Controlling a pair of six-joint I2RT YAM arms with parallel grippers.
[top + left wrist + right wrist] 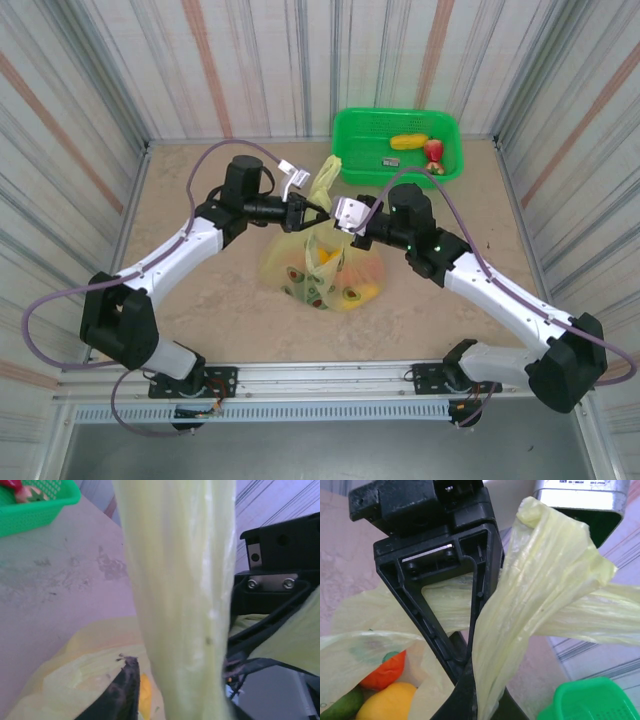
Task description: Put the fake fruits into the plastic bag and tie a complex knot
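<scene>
Looks like a robotics lab test cell. Boxed in on three sides by striped panel walls (pixel 250 60) around a beige stone-patterned worktop (pixel 200 320). Fitted with a cabled left arm (pixel 180 250) and right arm (pixel 500 290) bolted to a metal rail (pixel 330 378) along the near edge.

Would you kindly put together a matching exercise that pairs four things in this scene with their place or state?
Things:
1. plastic bag
2. green basket
3. right gripper
4. orange fruit

Places or states:
A. inside the bag
B. far edge of the table, to the right
C. centre of the table
D. shut on a bag handle

Pairs: 1-C; 2-B; 3-D; 4-A
</scene>
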